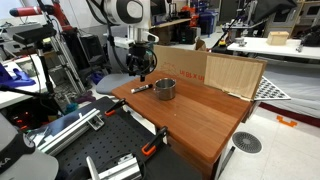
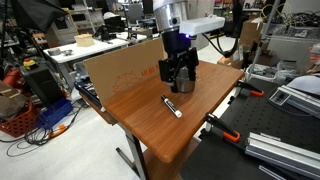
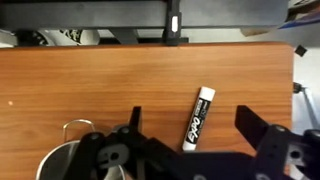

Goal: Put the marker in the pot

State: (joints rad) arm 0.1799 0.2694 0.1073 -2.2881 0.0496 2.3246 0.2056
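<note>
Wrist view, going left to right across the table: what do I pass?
pot → gripper finger → marker → other gripper finger

free room around the marker [image 3: 197, 118]: bare tabletop [image 3: 100, 80] on every side, with the spread fingers of the gripper [image 3: 189, 112] flanking it without touching. the pot [image 1: 164, 89] stands just beside, its mouth open upward. a cardboard box [image 1: 228, 72] walls off the table edge behind the pot (approach from that side is blocked); the remaining surface offers open passage.
</note>
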